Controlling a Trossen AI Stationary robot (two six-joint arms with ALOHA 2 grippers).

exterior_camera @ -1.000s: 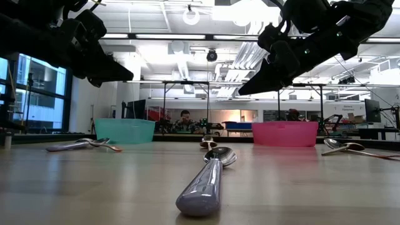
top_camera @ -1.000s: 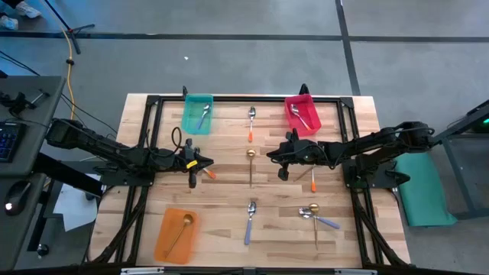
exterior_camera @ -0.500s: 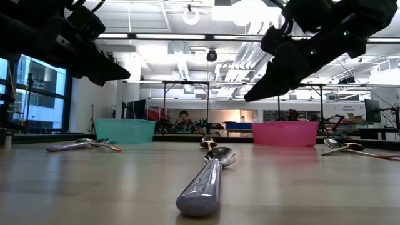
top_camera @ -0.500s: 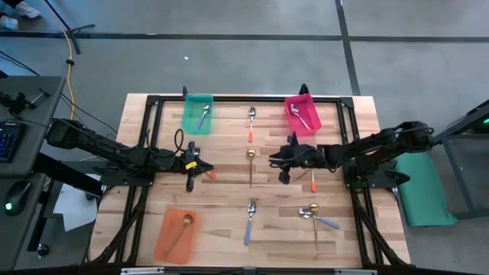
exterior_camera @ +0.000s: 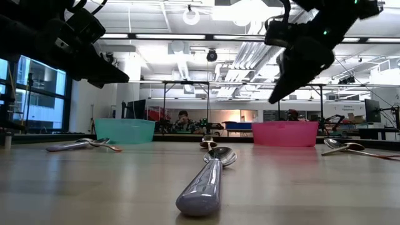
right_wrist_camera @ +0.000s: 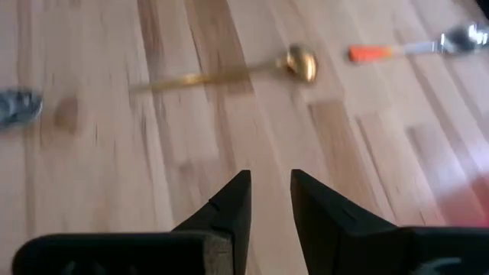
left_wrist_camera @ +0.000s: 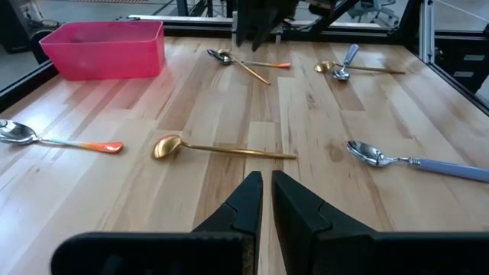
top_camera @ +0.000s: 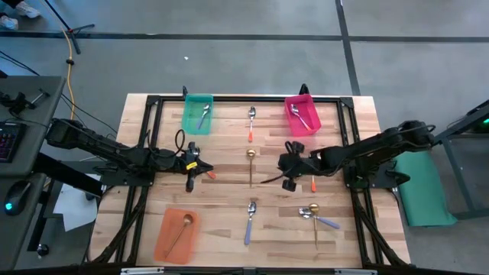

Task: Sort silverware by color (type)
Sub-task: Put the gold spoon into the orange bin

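Observation:
Spoons lie flat on the wooden table. An orange-handled spoon [top_camera: 250,122] and a gold spoon [top_camera: 250,164] are at the middle, a blue-handled spoon [top_camera: 250,218] lies nearer. A gold and a blue-handled spoon [top_camera: 315,214] cross at the near right. My right gripper [top_camera: 287,177] [right_wrist_camera: 269,191] hovers open above bare wood, between the gold spoon [right_wrist_camera: 229,72] and another orange-handled spoon [top_camera: 312,182]. My left gripper [top_camera: 200,168] [left_wrist_camera: 265,191] hangs above the table's left part, fingers all but together and empty, beside an orange-handled spoon [top_camera: 208,175].
A teal bin [top_camera: 197,113] and a pink bin [top_camera: 302,114] stand at the far edge, each with a spoon inside. An orange bin [top_camera: 176,234] at the near left holds a gold spoon. A black frame [top_camera: 229,99] runs round the table. A person sits far back in the room [exterior_camera: 184,117].
My right gripper has swung toward the table's near edge and a little to the right, and its fingers have tipped to point more steeply down. No spoon has moved.

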